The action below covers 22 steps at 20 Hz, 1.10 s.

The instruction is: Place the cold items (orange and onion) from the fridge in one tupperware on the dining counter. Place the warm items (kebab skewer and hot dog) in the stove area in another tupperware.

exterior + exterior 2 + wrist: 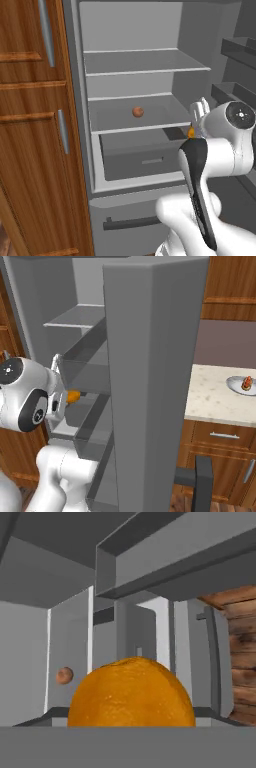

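One orange (131, 693) sat close against tool (196, 131), apparently gripped; onion (138, 111) on fridge shelf (115, 117). Advice: withdraw straight, clear door bins.

left base: faces open fridge (140, 125) interior | right base: behind its door (150, 381) | hand: close on orange (131, 693) | shared: orange

Arm (210, 165) glossy white, rounded segments — bulbous, smooth shells. Dark charcoal band runs lengthwise along lower link, curved edge against white. Round dark joint cap (241, 115) at wrist, small light centre with tiny markings. Right base view: same cap (10, 372) plus dark oval inset (34, 410) with small pale dot. Pincer (201, 111) body pale grey-white, angular. No cables, no visible screws.
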Tool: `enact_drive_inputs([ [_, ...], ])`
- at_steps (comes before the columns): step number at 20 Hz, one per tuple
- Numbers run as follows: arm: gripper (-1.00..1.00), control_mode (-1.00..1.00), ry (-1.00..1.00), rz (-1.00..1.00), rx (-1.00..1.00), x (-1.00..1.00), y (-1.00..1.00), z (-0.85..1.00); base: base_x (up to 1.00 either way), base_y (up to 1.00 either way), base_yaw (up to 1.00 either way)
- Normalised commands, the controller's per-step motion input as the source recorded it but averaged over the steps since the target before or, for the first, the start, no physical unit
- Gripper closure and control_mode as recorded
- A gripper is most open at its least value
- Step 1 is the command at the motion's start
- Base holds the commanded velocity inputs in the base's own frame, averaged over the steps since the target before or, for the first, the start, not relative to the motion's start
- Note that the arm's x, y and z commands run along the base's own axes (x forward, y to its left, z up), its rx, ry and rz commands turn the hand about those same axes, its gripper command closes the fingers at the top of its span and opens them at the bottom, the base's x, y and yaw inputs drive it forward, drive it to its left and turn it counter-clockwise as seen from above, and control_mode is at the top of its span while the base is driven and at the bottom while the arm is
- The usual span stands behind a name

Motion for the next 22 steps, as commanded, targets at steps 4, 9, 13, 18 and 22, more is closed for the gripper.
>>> enact_drive_inputs([
  [4,1.00,-1.00,-0.07,-0.22,0.22,-0.05,0.00,-0.56,0.00,0.00,0.00],
  [9,1.00,-1.00,-0.15,-0.19,0.13,-0.01,0.00,-0.41,0.00,0.00,0.00],
  [13,1.00,-1.00,-0.18,-0.14,0.09,0.00,0.00,-0.24,0.00,0.00,0.00],
  [18,1.00,1.00,-0.16,-0.10,0.05,-0.01,0.00,-0.15,-0.03,0.00,-0.03],
  [22,1.00,1.00,0.00,0.00,0.00,0.00,0.00,0.00,-0.15,0.00,-0.19],
])
